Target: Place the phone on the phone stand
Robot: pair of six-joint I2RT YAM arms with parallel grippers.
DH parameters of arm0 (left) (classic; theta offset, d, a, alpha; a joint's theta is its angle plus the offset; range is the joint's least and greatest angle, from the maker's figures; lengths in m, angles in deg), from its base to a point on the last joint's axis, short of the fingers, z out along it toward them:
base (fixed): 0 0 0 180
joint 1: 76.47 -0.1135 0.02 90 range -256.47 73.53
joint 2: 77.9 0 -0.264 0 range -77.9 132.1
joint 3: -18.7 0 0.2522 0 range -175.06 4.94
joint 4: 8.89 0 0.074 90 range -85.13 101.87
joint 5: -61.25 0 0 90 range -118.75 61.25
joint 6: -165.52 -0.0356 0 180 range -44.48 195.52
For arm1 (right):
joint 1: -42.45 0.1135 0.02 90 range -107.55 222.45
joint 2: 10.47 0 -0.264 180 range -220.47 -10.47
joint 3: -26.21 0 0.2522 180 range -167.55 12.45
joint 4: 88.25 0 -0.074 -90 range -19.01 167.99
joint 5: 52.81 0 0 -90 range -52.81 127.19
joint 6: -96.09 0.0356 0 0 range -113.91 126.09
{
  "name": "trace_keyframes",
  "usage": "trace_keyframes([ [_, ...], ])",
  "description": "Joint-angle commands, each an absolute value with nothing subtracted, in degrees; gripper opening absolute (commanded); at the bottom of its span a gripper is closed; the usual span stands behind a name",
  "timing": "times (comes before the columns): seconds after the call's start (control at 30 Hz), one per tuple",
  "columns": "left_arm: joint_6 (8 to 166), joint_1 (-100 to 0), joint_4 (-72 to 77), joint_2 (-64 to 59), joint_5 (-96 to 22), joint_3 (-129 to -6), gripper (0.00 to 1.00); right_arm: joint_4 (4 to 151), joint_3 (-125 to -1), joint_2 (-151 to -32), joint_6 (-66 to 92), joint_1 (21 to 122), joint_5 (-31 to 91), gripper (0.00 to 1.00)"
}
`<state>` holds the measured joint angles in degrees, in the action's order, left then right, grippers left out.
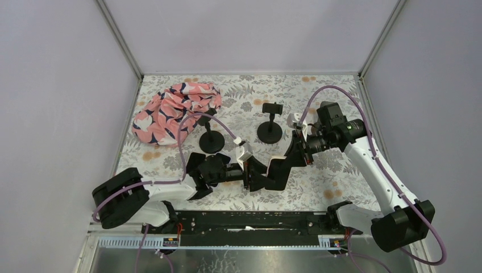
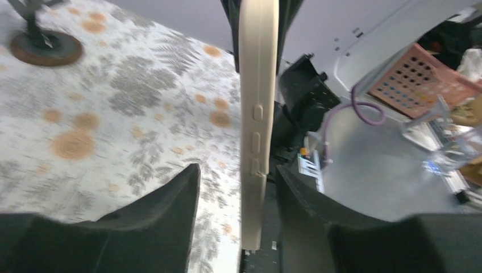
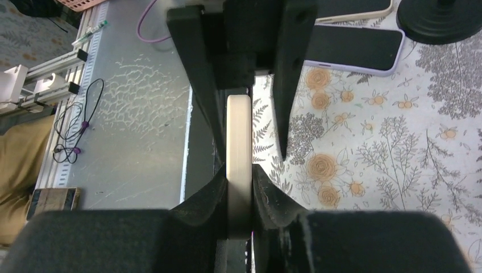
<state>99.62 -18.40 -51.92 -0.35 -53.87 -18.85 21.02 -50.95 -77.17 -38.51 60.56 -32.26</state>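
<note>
Floral tabletop carries a phone stand at upper centre of the overhead view and a second stand to its left, both unoccupied. The phone is off the surface, roughly flat, at frame centre between the arms. The right claw is clamped on it. The left claw stands apart either side, not touching. Judged status: lift done; carrying and seating on a stand still to do.

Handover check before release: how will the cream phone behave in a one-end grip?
Likely stiff: the cream phone looks straight though the right end effector clamps only one end. Its smooth flat faces could slip or pivot in that small grip.
</note>
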Motion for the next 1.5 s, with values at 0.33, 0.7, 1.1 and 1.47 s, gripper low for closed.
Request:
trace_keyframes([
  [0.33,95.77,-18.64,-39.16,-23.60,-40.18,-14.02,0.99,5.81,-67.87,-85.93,-55.36,37.18,-27.66,0.02],
  [0.7,97.05,-18.59,-38.95,-31.16,-39.32,-9.26,0.99,-6.47,-100.64,-114.64,-65.59,22.95,-19.51,0.05],
  [1.1,96.04,-18.63,-38.72,-29.95,-40.72,-10.56,0.99,-6.54,-117.45,-128.39,-63.09,22.58,-17.49,0.08],
  [1.47,96.00,-18.63,-39.20,-28.18,-40.97,-11.65,0.99,-6.44,-117.13,-131.95,-64.62,22.58,-20.23,0.11],
])
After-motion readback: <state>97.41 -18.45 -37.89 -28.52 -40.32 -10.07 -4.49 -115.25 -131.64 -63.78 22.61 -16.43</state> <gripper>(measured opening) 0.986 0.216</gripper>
